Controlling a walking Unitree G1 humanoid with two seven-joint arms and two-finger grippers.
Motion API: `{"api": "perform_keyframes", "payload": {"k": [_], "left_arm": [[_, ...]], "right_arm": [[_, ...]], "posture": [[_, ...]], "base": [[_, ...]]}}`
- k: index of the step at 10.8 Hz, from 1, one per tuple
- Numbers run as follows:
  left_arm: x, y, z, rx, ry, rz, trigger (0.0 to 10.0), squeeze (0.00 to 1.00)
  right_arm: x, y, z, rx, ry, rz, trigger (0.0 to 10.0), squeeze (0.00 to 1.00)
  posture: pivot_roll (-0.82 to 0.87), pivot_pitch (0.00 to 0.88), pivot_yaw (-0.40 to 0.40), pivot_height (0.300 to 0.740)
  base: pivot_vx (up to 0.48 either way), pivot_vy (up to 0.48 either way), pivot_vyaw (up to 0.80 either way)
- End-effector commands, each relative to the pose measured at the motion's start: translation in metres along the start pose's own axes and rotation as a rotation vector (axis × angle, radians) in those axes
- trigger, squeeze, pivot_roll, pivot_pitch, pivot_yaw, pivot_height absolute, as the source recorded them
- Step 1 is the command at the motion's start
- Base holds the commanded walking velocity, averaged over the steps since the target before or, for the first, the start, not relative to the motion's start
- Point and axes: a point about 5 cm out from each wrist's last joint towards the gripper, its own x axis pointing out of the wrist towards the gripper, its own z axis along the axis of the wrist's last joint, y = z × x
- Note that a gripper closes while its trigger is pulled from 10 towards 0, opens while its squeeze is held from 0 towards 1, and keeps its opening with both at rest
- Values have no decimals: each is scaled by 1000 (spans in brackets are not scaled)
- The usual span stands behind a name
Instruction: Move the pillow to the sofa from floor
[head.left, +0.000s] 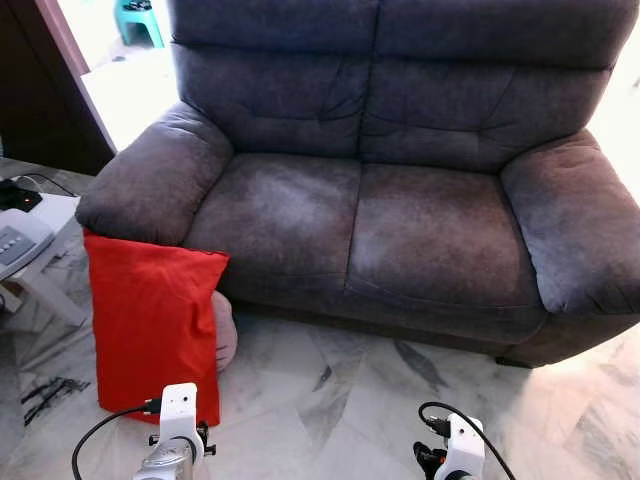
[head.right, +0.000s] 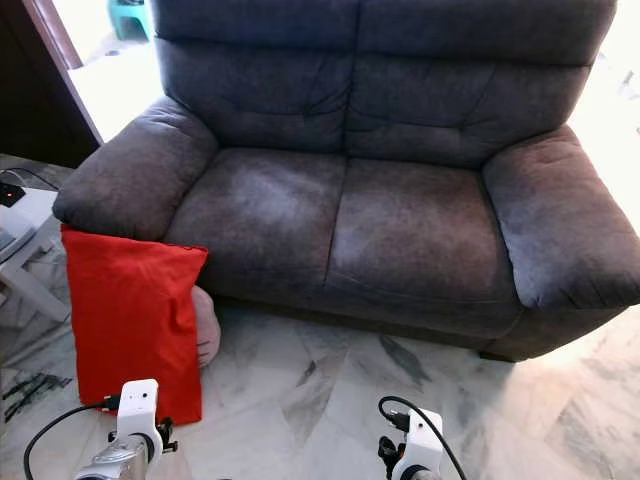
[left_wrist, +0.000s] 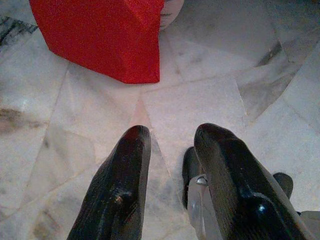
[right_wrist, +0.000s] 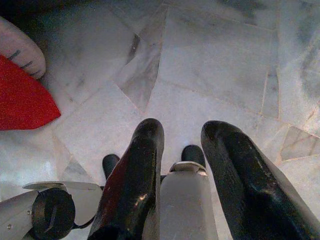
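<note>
One red pillow stands upright on the marble floor at ten o'clock, propped against the grey sofa's armrest. My left pincer and right pincer hover empty, fingers parted.

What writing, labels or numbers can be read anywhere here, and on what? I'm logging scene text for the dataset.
None can be read.
The pale cushion behind the red pillow has a few dark marks, not legible as text.
The grey device on the side table has buttons too small to read.
The sofa carries no label.
</note>
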Motion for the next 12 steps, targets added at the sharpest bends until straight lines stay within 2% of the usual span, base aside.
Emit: {"api": "perform_keyframes", "payload": {"k": [1, 5, 7, 12], "left_arm": [[-1, 2, -9, -7, 36, 3, 10000, 0], [-1, 2, -9, 2, 45, 6, 10000, 0], [-1, 2, -9, 0, 44, 6, 10000, 0], [-1, 3, -9, 7, 45, 7, 10000, 0]], "right_arm": [[0, 0, -3, 13, 8, -6, 10000, 0], [-1, -2, -2, 25, 9, -11, 10000, 0], [-1, -2, -3, 29, 13, -9, 10000, 0], [-1, -1, -3, 27, 7, -13, 10000, 0]], "posture": [[85, 99, -1, 703], [89, 103, -5, 703], [93, 105, -7, 703], [92, 106, 0, 703]], "base": [[0, 247, 0], [0, 311, 0], [0, 362, -703], [0, 362, 0]]}}
